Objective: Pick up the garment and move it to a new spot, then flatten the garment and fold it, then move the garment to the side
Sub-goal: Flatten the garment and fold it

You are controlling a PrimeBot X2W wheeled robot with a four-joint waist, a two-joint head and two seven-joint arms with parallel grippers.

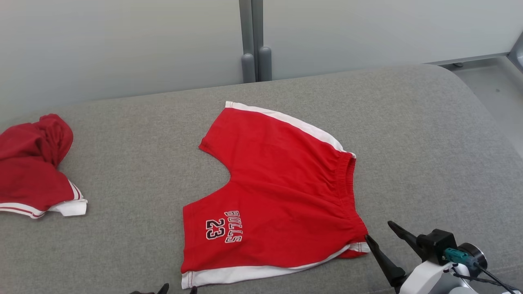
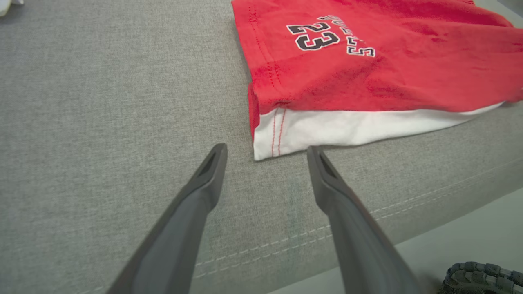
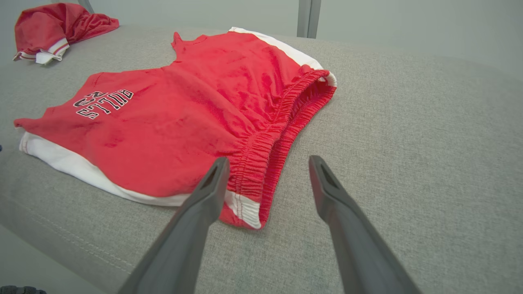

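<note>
The garment [image 1: 278, 183] is a pair of red shorts with white side stripes and a "BULLS 23" print, lying flat on the grey cushion [image 1: 135, 163]. My right gripper [image 1: 382, 230] stands open at the near corner of the elastic waistband [image 3: 265, 163], its left finger just over the hem. The tips of my left gripper [image 1: 177, 289] show at the bottom edge, open. In the left wrist view the left gripper [image 2: 267, 152] hovers just short of the white corner of the near leg hem [image 2: 278, 134]. Nothing is held.
A second red garment with white trim [image 1: 36, 163] lies bunched at the cushion's left end. The cushion's front edge [image 2: 367, 237] runs close below both grippers. A pale wall with a grey post [image 1: 255, 41] stands behind. Bare cushion spreads to the right [image 1: 429, 134].
</note>
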